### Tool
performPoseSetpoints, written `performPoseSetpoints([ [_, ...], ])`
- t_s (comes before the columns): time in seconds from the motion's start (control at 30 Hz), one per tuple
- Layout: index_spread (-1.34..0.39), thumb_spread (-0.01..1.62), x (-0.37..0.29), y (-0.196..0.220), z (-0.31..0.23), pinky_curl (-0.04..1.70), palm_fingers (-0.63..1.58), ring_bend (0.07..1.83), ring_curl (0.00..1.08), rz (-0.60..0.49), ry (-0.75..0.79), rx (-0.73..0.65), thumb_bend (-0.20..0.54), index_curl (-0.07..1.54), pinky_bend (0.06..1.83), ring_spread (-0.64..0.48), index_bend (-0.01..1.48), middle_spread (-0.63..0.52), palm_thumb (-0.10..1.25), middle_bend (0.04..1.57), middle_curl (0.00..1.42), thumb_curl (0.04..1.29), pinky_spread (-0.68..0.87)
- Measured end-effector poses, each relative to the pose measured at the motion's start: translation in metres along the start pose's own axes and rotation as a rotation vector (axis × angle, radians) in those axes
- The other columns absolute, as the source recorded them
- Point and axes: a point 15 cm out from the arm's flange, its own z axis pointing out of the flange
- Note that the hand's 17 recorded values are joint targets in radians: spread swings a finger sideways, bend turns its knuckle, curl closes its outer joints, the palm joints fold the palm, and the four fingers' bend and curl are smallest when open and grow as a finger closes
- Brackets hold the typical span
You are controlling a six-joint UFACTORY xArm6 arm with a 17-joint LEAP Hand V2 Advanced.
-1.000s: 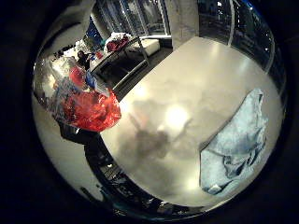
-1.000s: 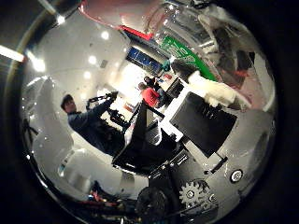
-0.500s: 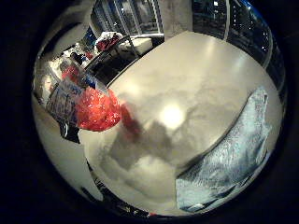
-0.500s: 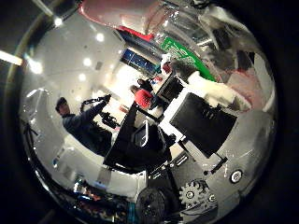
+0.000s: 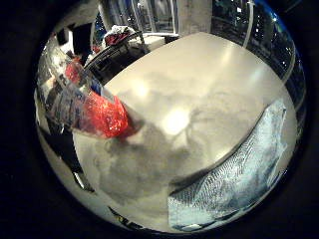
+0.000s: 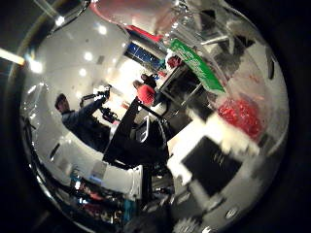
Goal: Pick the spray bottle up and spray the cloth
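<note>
A clear spray bottle (image 5: 85,100) with red liquid in its base fills one side of the little finger side palm view, close to the palm and tilted over the white table (image 5: 189,85). A grey-blue cloth (image 5: 234,169) lies crumpled on the table near its edge, away from the bottle. In the thumb side palm view the bottle's red liquid (image 6: 240,114) and green label (image 6: 194,63) show beside my hand (image 6: 209,155), whose white and black fingers curl against the bottle.
The bottle's shadow falls on the table between the bottle and the cloth. Dark desks with red things (image 5: 122,40) stand beyond the table's far edge, before tall windows (image 5: 150,15). Black stands and equipment (image 6: 131,141) fill the room in the thumb side view.
The camera has come closer to the table. The cloth and table top look larger. The bottle has kept its place by the palm, and its red liquid now shows in the thumb side view.
</note>
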Motion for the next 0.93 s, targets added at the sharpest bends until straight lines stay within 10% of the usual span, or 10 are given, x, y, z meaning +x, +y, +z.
performPoseSetpoints([
  [0.27,-0.40,1.03,0.033,0.009,-0.022,0.61,0.01,0.58,0.29,-0.043,0.096,-0.064,-0.029,0.39,0.49,-0.04,0.17,-0.02,0.69,0.35,0.34,0.45,0.32],
  [0.93,-0.42,1.03,0.153,0.083,-0.264,0.37,0.22,0.43,0.24,0.084,0.389,-0.050,-0.024,0.31,0.38,-0.04,0.17,-0.04,0.69,0.23,0.34,0.37,0.38],
])
